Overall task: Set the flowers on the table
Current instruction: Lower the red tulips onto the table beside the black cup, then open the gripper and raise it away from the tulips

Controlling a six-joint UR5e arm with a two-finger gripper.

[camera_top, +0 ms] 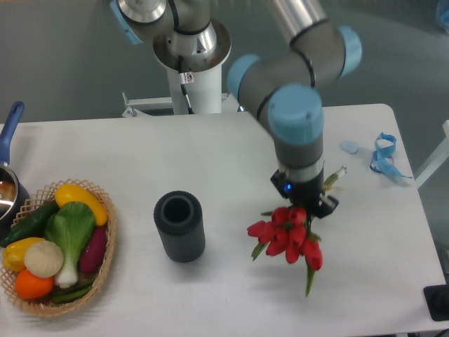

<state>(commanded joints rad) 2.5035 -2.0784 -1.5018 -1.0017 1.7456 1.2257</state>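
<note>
The gripper [306,202] points down over the table [231,147], its black body seen almost end-on under the grey wrist and the blue elbow cap of the arm [298,119]. It is closed on the flowers [287,233]: the red tulip heads spill out just below and a little to the left of it, fanned toward the camera, with one green leaf [309,281] trailing down past the lowest bloom. A short piece of pale stem [332,177] sticks out on the upper right side of the gripper. The fingers themselves are hidden behind the blooms and the wrist, so the exact grip cannot be seen. Whether the tulips touch the table or hang just above it cannot be told from this view.

Left of the gripper, well apart from it, a dark ribbed vase [179,226] stands upright with its mouth open to the camera. Much farther left, at the table's edge, a wicker basket [104,260] holds vegetables in yellow, green, purple, orange and white. Beyond the basket a pot with a blue handle [10,128] is cut off by the edge of the view.

Up and to the right of the gripper lies a small pale blue object [349,147], and farther right, near the table's edge, a blue ribbon [384,154]. Behind the gripper, past the far edge of the table, stands the arm's white base column [198,88].
</note>
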